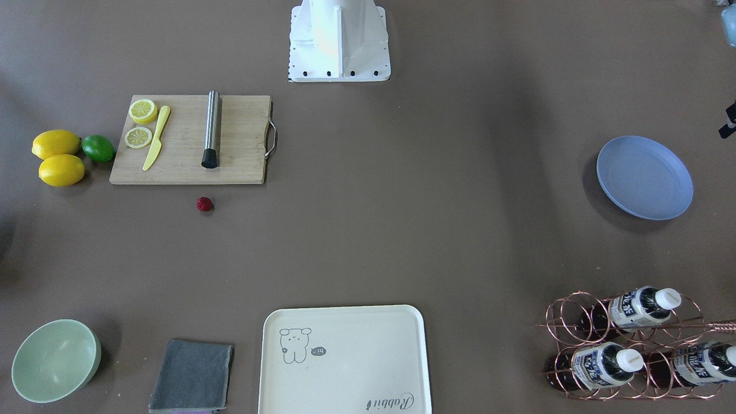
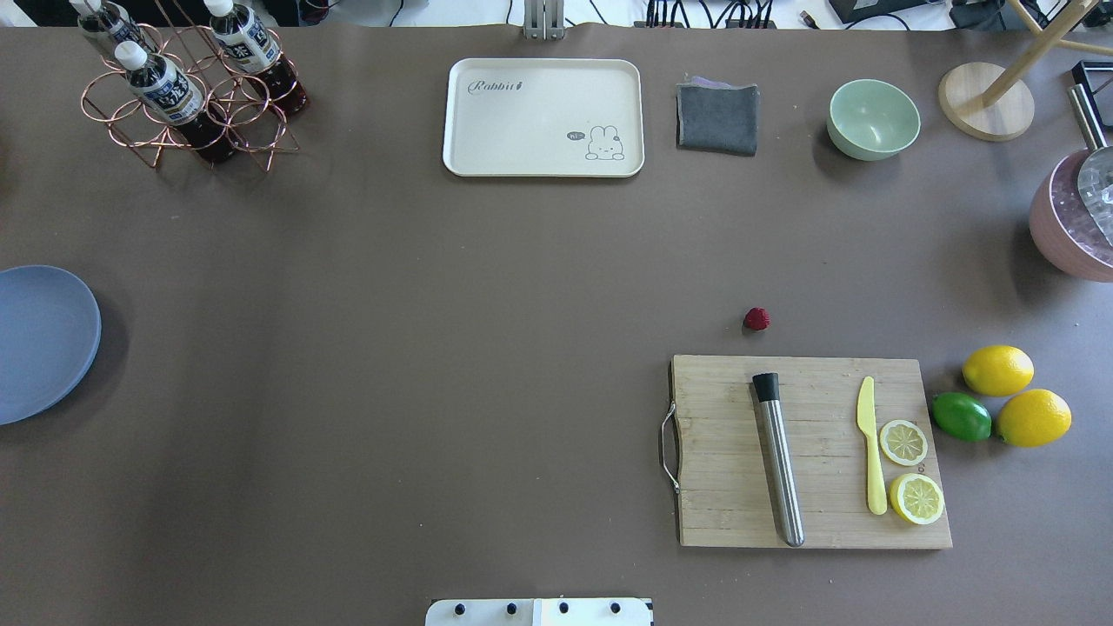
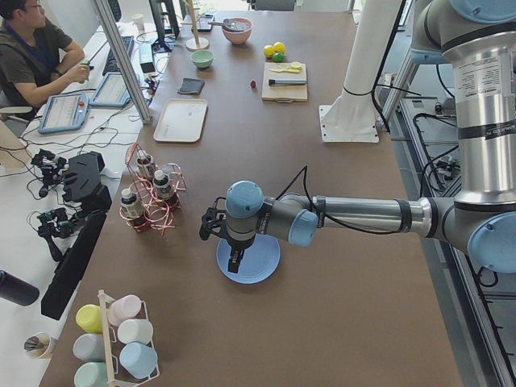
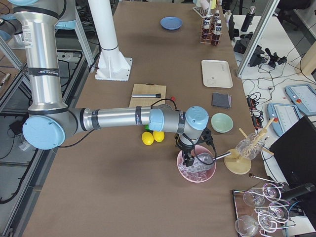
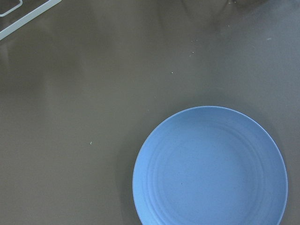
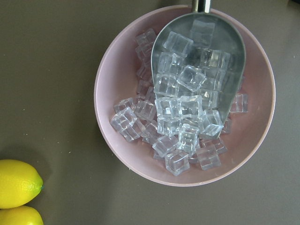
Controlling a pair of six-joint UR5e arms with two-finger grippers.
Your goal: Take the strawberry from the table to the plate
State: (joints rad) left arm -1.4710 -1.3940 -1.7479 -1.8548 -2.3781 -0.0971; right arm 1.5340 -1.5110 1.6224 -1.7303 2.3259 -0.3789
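Observation:
The strawberry (image 1: 204,204) (image 2: 756,319) is a small dark red berry lying on the table (image 1: 402,201), just off the cutting board's far edge. The blue plate (image 1: 644,177) (image 2: 39,343) (image 5: 211,166) sits far away at the table's left end, with nothing on it. In the exterior left view my left gripper (image 3: 235,264) hangs over the plate (image 3: 262,262), pointing down. In the exterior right view my right gripper (image 4: 188,161) hovers over a pink bowl of ice cubes (image 6: 185,93). I cannot tell whether either gripper is open or shut. Neither wrist view shows fingers.
A wooden cutting board (image 2: 809,452) carries a steel muddler, a yellow knife and two lemon slices. Beside it lie two lemons (image 2: 998,369) and a lime. A cream tray (image 2: 543,117), grey cloth, green bowl (image 2: 873,119) and bottle rack (image 2: 187,96) line the far edge. A person sits at a desk.

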